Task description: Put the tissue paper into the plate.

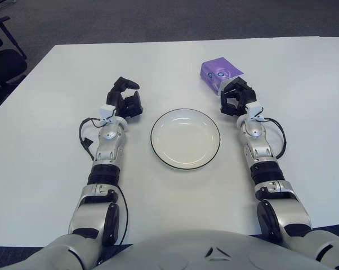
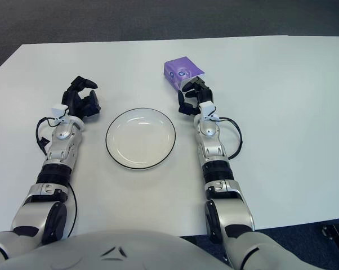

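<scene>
The purple tissue paper pack [image 1: 219, 75] is seen on the white surface [image 1: 304, 112], far and right of the empty plate [image 1: 185, 138]. The right hand [image 1: 235, 98] is placed just near of it — fingers loosely spread, nothing held. The left hand [image 1: 124, 100] is seen left of the plate — fingers relaxed, holding nothing.

No readable text anywhere (tissue pack [image 1: 218, 73] print illegible).

Right hand [image 2: 193, 98] touches the purple tissue pack [image 2: 181, 73] at the plate's [image 2: 140, 138] one o'clock; left hand [image 2: 82, 101] shows at ten o'clock.
</scene>
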{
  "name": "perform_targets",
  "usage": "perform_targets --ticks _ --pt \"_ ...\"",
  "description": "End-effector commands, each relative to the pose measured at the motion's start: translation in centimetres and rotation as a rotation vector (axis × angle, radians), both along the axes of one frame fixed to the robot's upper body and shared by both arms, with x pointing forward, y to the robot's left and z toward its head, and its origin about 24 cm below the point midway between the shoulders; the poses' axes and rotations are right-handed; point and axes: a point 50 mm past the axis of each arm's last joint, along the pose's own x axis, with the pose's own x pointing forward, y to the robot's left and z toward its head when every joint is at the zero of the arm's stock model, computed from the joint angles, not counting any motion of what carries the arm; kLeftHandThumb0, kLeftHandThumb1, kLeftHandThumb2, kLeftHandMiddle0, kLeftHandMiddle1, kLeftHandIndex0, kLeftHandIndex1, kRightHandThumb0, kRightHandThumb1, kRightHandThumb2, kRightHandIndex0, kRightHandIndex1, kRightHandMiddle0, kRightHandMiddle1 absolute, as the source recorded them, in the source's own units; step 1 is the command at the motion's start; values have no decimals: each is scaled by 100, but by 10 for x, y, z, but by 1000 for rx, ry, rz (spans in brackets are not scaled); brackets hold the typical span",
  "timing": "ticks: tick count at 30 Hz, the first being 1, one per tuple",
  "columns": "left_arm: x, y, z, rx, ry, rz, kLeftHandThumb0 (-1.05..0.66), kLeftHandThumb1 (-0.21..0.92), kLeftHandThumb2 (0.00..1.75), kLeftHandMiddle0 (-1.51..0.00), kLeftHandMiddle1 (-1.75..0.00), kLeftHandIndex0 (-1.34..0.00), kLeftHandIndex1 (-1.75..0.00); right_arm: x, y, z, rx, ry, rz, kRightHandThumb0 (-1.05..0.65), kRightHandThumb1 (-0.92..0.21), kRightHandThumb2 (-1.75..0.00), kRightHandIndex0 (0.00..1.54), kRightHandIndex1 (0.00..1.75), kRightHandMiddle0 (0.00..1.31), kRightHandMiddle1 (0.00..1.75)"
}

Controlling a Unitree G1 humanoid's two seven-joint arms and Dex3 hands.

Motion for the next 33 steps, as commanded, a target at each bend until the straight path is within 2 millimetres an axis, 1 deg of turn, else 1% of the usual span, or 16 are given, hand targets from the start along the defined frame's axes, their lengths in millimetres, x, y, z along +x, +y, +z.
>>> perform_targets --ticks 1,10,16,20,22,28,31,33 --pt "-37 -8 -67 -56 239 25 -46 37 125 -127 -175 -57 -175 -28 -7 -55 21 187 -33 -44 -43 -117 110 175 52 175" --pt "-37 -9 -67 -57 236 23 -46 37 125 -126 -175 -57 -175 -28 -7 -54 19 183 -35 -45 -42 -118 111 175 53 175" --pt "-38 -8 -66 -60 230 26 -46 37 125 -127 -175 -57 -175 -28 -10 -48 16 152 -43 -45 -42 -119 110 175 53 175" --pt "-38 -8 -65 -57 227 25 -46 37 125 -128 -175 -57 -175 -28 -12 -38 5 113 -60 -45 -42 -118 109 175 53 175" --pt "-38 -9 -65 -57 226 22 -46 37 125 -128 -175 -57 -175 -29 -12 -29 -15 72 -79 -44 -43 -118 109 175 53 175" --pt "-37 -9 -65 -57 223 20 -46 37 125 -128 -175 -57 -175 -29 -10 -12 -66 -18 -125 -44 -43 -117 109 175 52 175" --pt "-37 -10 -64 -59 223 22 -46 37 126 -127 -175 -57 -175 -25 -3 9 -103 -94 -138 -44 -43 -117 110 175 52 175" --pt "-37 -10 -64 -60 223 23 -46 37 125 -127 -175 -57 -175 -24 -1 15 -119 -117 -146 -44 -43 -117 110 175 52 175"
